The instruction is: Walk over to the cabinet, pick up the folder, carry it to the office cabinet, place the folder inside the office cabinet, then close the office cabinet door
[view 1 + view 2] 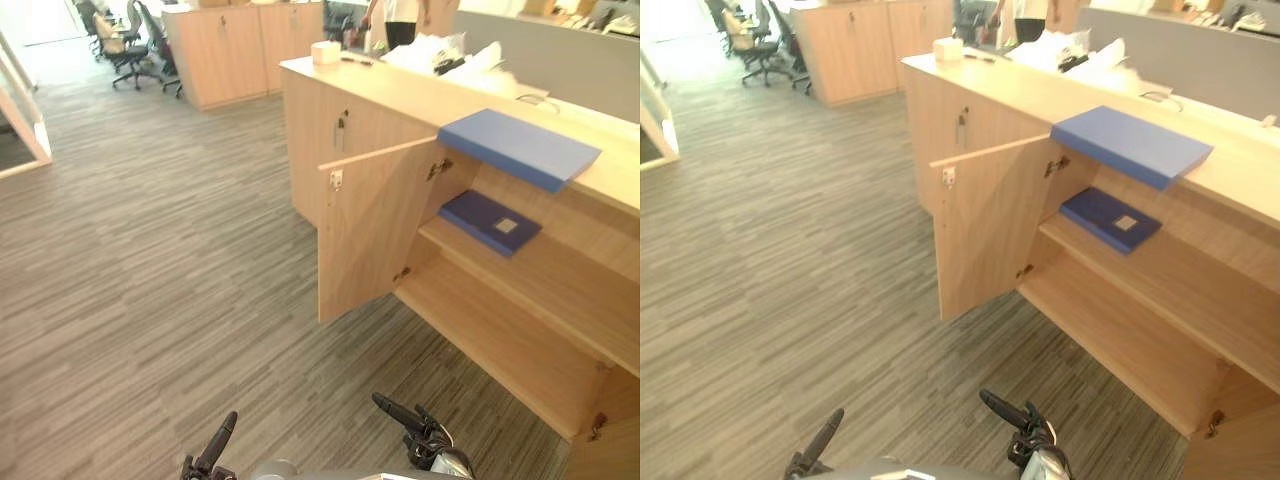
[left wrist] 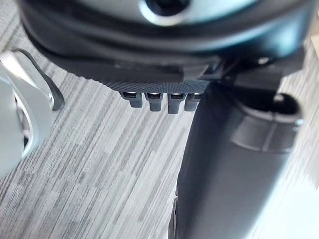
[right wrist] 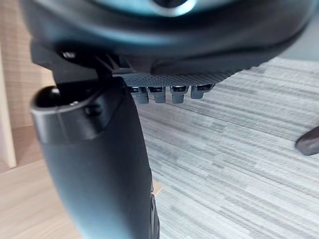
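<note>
**Left hand (image 1: 215, 447) and right hand (image 1: 420, 432) open, empty; blue folder (image 1: 520, 147) on office cabinet (image 1: 400, 95)**

Blue folder: flat on cabinet top, 1 corner overhanging the open compartment. Dark folder (image 1: 490, 221): on upper shelf (image 1: 560, 280) just below. Door (image 1: 370, 230): swung wide. Both hands: low over carpet (image 1: 150, 250), fingers straight, well apart from both folders.

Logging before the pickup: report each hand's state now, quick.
Left hand: open, holding nothing.
Right hand: open, holding nothing.
</note>
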`<state>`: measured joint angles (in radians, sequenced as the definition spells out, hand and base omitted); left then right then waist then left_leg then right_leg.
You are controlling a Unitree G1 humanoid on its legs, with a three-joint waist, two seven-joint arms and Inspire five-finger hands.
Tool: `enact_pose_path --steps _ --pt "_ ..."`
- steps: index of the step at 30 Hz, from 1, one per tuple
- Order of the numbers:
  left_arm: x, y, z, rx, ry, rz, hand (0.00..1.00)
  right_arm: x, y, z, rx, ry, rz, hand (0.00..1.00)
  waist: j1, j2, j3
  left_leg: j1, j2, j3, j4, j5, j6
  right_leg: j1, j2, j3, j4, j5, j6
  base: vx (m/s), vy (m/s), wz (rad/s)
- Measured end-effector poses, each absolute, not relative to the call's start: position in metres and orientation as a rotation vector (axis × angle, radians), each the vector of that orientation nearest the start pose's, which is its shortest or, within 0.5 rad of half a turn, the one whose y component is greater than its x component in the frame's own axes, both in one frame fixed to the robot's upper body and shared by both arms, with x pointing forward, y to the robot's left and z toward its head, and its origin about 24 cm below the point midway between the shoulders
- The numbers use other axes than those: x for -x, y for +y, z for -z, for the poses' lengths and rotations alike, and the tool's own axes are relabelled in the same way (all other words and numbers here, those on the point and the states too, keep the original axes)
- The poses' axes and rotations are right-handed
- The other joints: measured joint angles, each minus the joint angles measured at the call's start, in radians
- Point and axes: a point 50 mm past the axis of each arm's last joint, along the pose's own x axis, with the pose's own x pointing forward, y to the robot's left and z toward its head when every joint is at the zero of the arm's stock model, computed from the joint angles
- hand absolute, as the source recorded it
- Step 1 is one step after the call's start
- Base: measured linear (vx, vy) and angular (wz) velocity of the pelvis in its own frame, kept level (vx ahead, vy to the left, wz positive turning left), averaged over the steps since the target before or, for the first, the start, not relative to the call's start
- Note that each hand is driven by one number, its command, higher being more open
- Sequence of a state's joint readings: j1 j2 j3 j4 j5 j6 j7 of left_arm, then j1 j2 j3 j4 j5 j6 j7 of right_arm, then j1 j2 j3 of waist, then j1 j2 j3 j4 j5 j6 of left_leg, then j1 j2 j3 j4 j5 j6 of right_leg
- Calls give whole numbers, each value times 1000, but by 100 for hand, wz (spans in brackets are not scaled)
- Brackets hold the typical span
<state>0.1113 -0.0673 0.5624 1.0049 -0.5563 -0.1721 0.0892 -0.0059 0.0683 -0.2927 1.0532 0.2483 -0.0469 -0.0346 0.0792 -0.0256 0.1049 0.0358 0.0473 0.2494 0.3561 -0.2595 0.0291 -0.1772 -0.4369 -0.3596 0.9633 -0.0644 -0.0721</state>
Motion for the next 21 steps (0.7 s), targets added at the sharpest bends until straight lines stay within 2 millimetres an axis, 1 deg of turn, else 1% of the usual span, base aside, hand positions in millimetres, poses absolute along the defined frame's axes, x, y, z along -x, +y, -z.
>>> enact_pose_path --steps 1,2,3,4,5,6,7,8,9,10,11,12,13,14,15,16,17,18,19,20,21 --pt "-71 212 159 695 820 -962 100 -126 -161 156 -399 982 389 100 -3 -1 0 18 2 16 -14 -10 -3 -14 0 -40 -18 8 1 187 101 -47" --pt "-70 209 160 686 844 -946 100 -126 -163 156 -396 969 396 100 -16 4 -3 36 14 32 -25 -19 -8 -14 0 -68 -15 -1 -6 187 37 -43" --pt "-68 207 161 681 859 -937 100 -127 -164 155 -395 966 399 100 -20 9 -7 45 26 46 -30 -23 -13 -14 11 -80 -26 -11 10 204 -10 -78" --pt "-65 206 162 673 875 -926 100 -130 -164 154 -382 959 388 100 -20 18 -4 52 53 84 -43 -27 -24 -23 30 -125 -63 -82 69 260 -44 -108" --pt "-65 206 163 673 882 -926 100 -132 -165 154 -383 954 391 100 -21 20 3 66 75 117 -61 -21 -36 -28 52 -195 -143 -136 91 220 -64 -113" --pt "-66 206 163 672 885 -923 100 -133 -166 153 -389 950 398 100 -21 21 8 75 86 132 -70 -19 -40 -27 67 -232 -192 -143 91 221 -115 -106" --pt "-68 207 163 666 889 -916 100 -134 -166 153 -391 948 404 100 -21 12 18 97 93 148 -79 -17 -44 -20 93 -287 -299 -136 83 238 -190 -94" --pt "-70 214 161 644 882 -911 100 -131 -165 154 -396 960 403 100 -22 -24 28 128 78 150 -82 -18 -46 3 119 -314 -419 -104 31 255 -231 -92" --pt "-71 212 162 643 888 -905 100 -128 -167 155 -399 966 413 100 -18 -18 31 147 82 148 -89 -20 -50 25 132 -316 -432 -129 27 252 -256 -83" --pt "-72 206 163 657 894 -897 100 -126 -172 155 -413 956 447 100 -23 9 27 163 107 125 -103 -14 -58 37 176 -311 -451 -131 20 279 -271 -56" --pt "-77 199 163 676 888 -883 100 -123 -178 155 -425 953 487 100 -34 23 19 175 129 116 -106 -8 -69 49 215 -312 -481 -150 23 286 -270 -45" --pt "-81 196 162 681 879 -873 100 -122 -181 156 -428 955 503 100 -35 31 14 177 142 116 -98 -4 -75 55 233 -310 -493 -158 22 322 -299 -27" --pt "-87 196 160 692 856 -867 100 -119 -184 157 -433 968 517 100 -37 32 14 159 176 108 -31 -2 -80 76 269 -306 -523 -168 26 375 -344 -29" --pt "-90 198 159 702 838 -875 100 -115 -185 158 -426 977 517 100 -37 31 14 106 221 66 125 1 -86 102 308 -299 -554 -178 28 307 -284 -33" --pt "-90 198 159 714 830 -885 100 -114 -185 158 -423 977 518 100 -36 34 15 64 251 36 234 14 -91 119 334 -292 -571 -180 23 302 -255 -58" --pt "-86 200 159 739 819 -921 100 -113 -186 158 -415 977 517 100 -29 37 17 -24 303 -26 453 54 -82 146 382 -261 -594 -186 8 206 -95 -99" --pt "-82 202 159 746 818 -939 100 -114 -186 158 -400 981 502 100 -22 41 20 -96 333 -74 647 56 -83 169 419 -221 -606 -196 -3 295 -91 -129" --pt "-77 205 160 739 823 -954 100 -114 -184 158 -386 988 487 100 -21 35 23 -152 332 -101 756 50 -87 195 440 -182 -614 -207 -11 172 1 -100" --pt "-76 206 160 737 824 -957 100 -116 -183 158 -382 987 481 100 -21 33 24 -164 329 -105 772 49 -88 202 443 -175 -619 -210 -14 210 8 -70" --pt "-74 209 159 726 826 -960 100 -115 -182 158 -371 994 473 100 -21 22 30 -198 317 -110 793 41 -95 227 451 -149 -639 -214 -19 273 40 -70" --pt "-72 213 159 713 827 -965 100 -112 -179 160 -365 1018 467 100 -11 6 37 -251 277 -121 772 25 -92 255 452 -106 -666 -210 -15 325 64 -84"
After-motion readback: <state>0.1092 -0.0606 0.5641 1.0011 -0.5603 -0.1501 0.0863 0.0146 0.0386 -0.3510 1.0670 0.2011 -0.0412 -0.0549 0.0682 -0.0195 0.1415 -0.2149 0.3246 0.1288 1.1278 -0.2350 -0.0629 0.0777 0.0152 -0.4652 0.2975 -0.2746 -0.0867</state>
